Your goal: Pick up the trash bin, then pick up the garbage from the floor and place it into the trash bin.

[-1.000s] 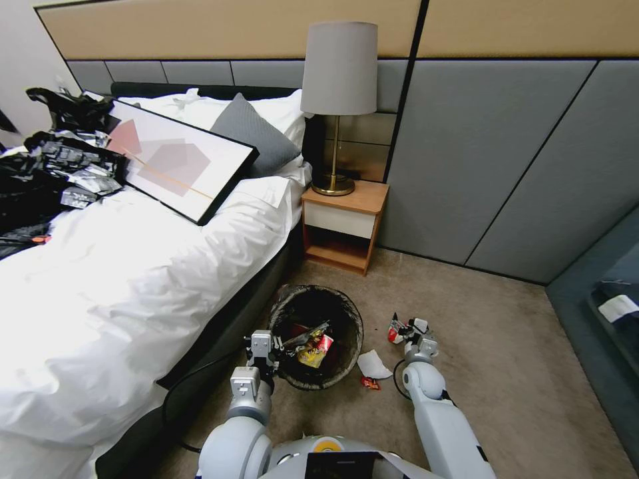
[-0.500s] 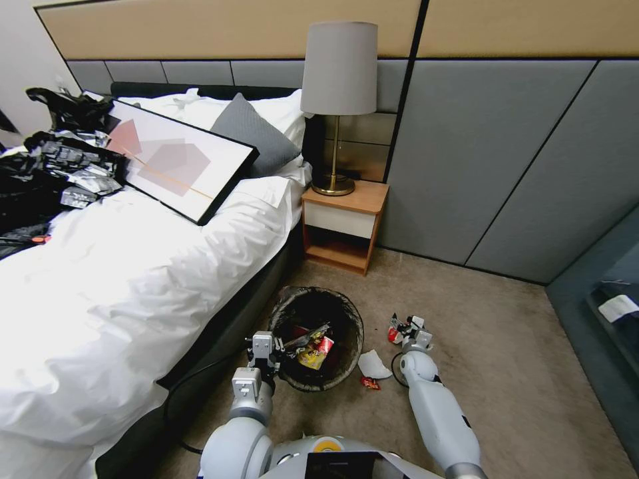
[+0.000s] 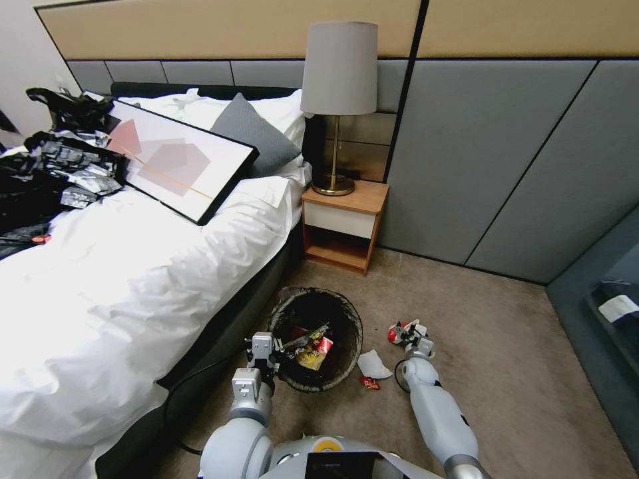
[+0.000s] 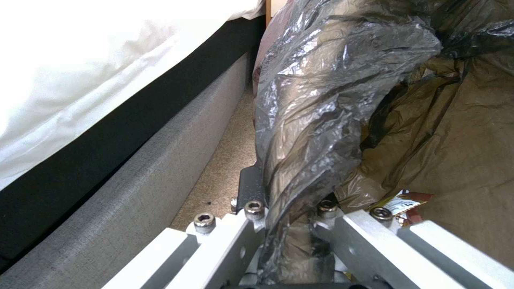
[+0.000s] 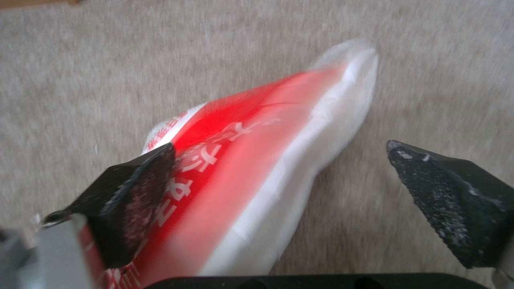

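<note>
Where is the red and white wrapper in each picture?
Head view: red-and-white wrapper on the carpet, just ahead of the right gripper.
Left wrist view: not in it.
Right wrist view: wrapper between the open fingers.
Shared landmark: the carpet.

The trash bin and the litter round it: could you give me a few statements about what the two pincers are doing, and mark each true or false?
1. The left pincer is shut on the rim of the trash bin. True.
2. The right pincer is closed tight on a green bottle. False: it is open, its fingers on either side of a red-and-white wrapper on the carpet.
3. The trash bin is empty. False: yellow and red packets lie inside.
4. A white tissue lies on the carpet beside the trash bin. True.
5. The trash bin stands on the nightstand. False: it is beside the bed.
</note>
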